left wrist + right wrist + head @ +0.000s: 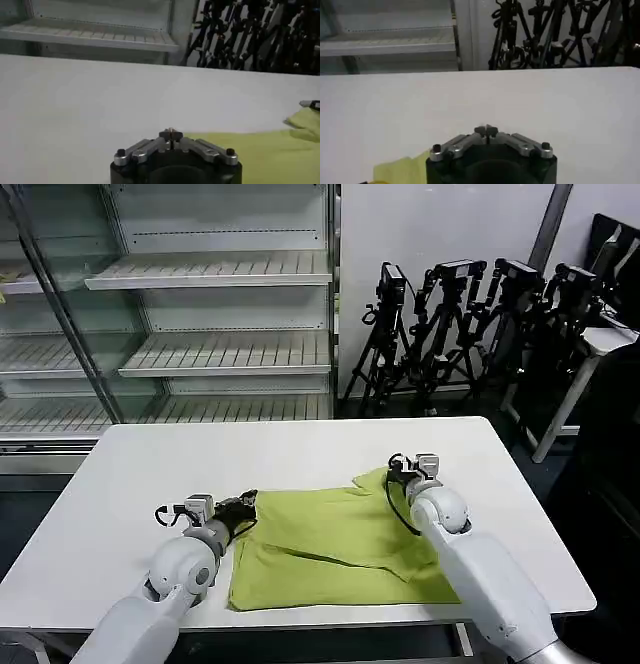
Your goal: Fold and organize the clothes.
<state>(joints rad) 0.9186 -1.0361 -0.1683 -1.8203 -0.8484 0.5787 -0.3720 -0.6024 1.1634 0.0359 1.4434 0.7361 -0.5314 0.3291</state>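
The lime yellow-green cotton T-shirt [335, 549] lies partly folded near the white table's [130, 474] front edge. It is judged light, limp and best pinched at its corners. Both the left gripper [243, 506] and right gripper [398, 468] are pressed together at its far corners.

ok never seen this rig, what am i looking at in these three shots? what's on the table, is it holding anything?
It is a two-armed robot at a white table. The wide picture comes from its head camera; the other two come from cameras on each wrist, looking past that hand. A lime green T-shirt, partly folded, lies on the table. The left hand sits at the shirt's left edge, the right hand at its far right corner. Both hands look shut in the wrist views; whether they pinch cloth is hidden. Shelves and tripods stand behind.
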